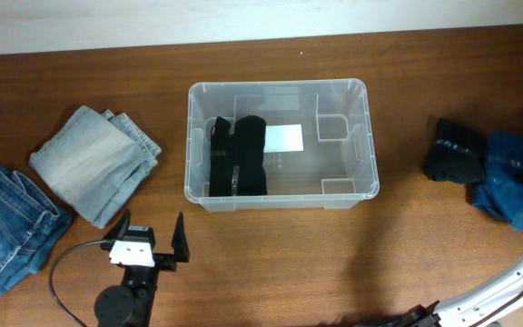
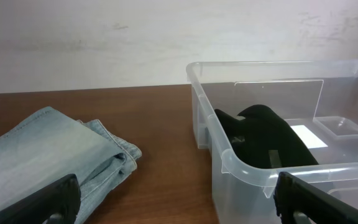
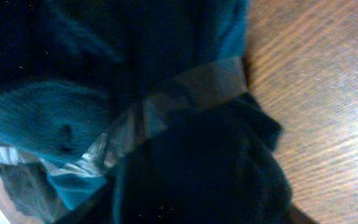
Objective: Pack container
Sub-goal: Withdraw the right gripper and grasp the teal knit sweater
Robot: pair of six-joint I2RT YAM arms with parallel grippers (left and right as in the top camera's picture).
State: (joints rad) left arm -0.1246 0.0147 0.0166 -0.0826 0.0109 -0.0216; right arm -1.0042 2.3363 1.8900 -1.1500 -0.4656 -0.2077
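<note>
left pincer (image 1: pixel 151 238): jaws wide, nothing held, at the near side of the surface (image 1: pixel 334 263). right pincer: jaws half open and closing; blue cloth (image 3: pixel 36 118) fills its camera. the container (image 1: pixel 368 136): mid-surface, black folded cloth (image 1: pixel 239 156) in its left half. pale folded jeans (image 1: pixel 93 163): left of it.

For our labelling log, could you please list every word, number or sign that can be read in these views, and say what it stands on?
No text can be read in any view.
White label on the bottom of the container: looks blank from overhead; any print is too small to read.
Clear band around the blue garment: no print visible.
</note>
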